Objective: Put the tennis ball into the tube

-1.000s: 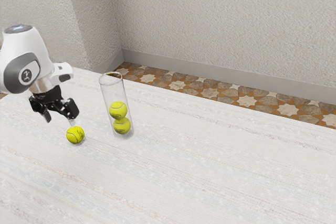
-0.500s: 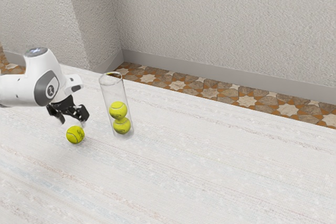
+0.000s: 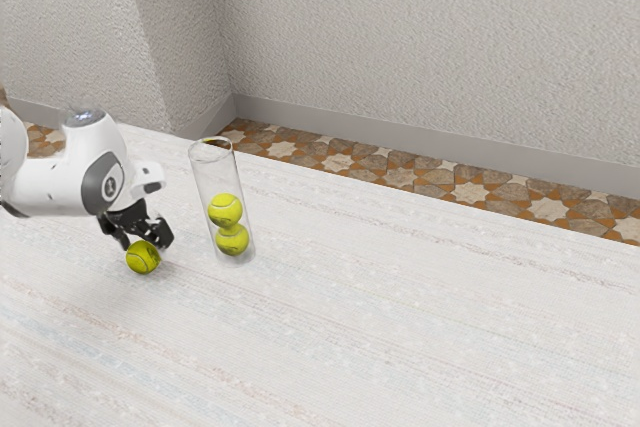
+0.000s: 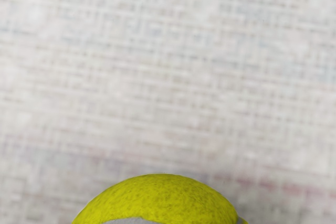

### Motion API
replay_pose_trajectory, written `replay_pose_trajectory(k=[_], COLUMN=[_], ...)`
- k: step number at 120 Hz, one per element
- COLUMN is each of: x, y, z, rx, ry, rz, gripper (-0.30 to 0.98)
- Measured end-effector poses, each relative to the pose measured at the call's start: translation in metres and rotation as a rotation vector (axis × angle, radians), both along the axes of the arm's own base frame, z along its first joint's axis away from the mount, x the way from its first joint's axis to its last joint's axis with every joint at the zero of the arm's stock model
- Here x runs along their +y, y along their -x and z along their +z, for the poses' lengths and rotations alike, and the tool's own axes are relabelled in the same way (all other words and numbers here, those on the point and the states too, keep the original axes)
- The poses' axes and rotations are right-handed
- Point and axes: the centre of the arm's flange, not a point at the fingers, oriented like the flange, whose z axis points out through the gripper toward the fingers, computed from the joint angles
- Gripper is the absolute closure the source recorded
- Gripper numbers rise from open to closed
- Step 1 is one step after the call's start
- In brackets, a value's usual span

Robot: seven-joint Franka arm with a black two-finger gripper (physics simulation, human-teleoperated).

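My gripper [image 3: 145, 246] is low over the table in the exterior view, its fingers open and spread on either side of the loose yellow tennis ball [image 3: 142, 258]. The ball rests on the table. In the wrist view the same ball [image 4: 163, 198] lies right under the hand. A clear upright tube [image 3: 215, 179] stands a short way toward the exterior view's right, with two tennis balls stacked in its lower part, the upper one [image 3: 225, 210] on top of the lower one [image 3: 232, 239]. The tube's top is open.
The pale, streaked tabletop [image 3: 400, 317] extends toward the exterior view's right and front. Behind its far edge are a patterned tile floor [image 3: 410, 176] and a textured wall [image 3: 420, 47].
My hand has come down and toward the exterior view's right, from above the loose ball to around it. The ball and the tube have stayed in place.
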Motion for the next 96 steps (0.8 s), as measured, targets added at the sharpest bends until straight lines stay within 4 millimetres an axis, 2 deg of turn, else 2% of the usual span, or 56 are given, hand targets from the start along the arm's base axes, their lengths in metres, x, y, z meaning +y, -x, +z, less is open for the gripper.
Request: replay_pose_trajectory(k=[31,51,75,85,96], x=[0.008,0.007,0.004,0.002,-0.002], y=[0.002,0.003,0.003,0.005,0.015], z=[-0.011,-0.012,-0.007,0.009,0.057], rx=[0.014,0.019,0.017,0.002,-0.041], ry=[0.005,0.01,0.012,0.007,-0.006], rz=[-0.004,-0.01,-0.02,-0.022,-0.02], gripper=[0.0,0.17,0.3,0.35,0.36])
